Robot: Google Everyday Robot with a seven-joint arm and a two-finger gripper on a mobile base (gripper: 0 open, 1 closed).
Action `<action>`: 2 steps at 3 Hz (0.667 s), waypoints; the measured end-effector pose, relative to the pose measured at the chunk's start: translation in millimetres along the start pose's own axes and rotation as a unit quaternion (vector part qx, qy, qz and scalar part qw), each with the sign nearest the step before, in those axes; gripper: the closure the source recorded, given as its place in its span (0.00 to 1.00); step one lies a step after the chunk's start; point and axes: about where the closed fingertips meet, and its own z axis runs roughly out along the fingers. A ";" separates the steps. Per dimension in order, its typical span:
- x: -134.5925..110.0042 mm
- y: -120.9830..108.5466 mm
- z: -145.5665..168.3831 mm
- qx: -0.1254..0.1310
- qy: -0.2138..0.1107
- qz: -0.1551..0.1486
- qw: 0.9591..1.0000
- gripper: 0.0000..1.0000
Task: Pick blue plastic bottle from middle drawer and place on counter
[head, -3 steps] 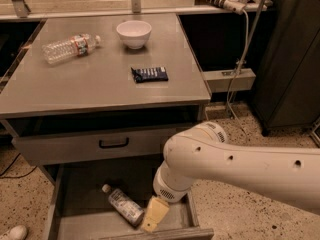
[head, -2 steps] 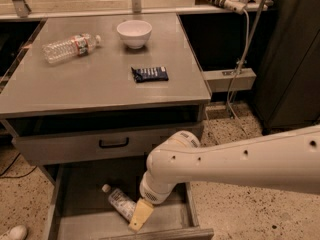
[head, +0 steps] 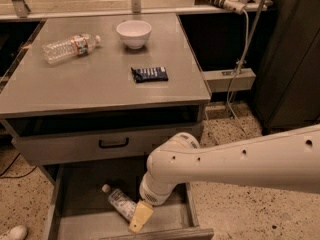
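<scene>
Robot's big white arm (head: 235, 161) comes in from the right & bends down into the pulled-out middle drawer (head: 80, 206), w/ its round wrist just over the drawer's right half. The gripper (head: 140, 217) sits low in the drawer near the front edge; only a tan piece of it shows, right up against the lower end of the blue plastic bottle (head: 120, 202). Can't tell if the gripper is spread or clamped on it. Bottle lies on its side on the drawer's bare grey floor, white cap pointing back-left, body angled toward the front-right, approx. mid-drawer. Above that, a closed drawer front w/ black handle (head: 113, 143), then a dark gap under the counter (head: 90, 89). On the counter: a longer ribbed clear bottle w/ red-and-white label (head: 70, 46) lying at the back-left, a white bowl (head: 134, 33) upright near the back centre, a dark snack packet (head: 149, 74) flat, nearer the front-right, well apart from both. Power strip (head: 220, 1) & cables hang off to the back-right. White shoe (head: 12, 232) on the speckled floor (head: 240, 214), bottom-left corner.
</scene>
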 end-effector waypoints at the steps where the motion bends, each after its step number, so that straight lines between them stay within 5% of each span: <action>1: -29.6 28.2 73.6 -0.043 -0.005 -0.014 0.999 0.00; 2: -29.4 28.4 74.2 -0.044 -0.006 -0.014 0.999 0.00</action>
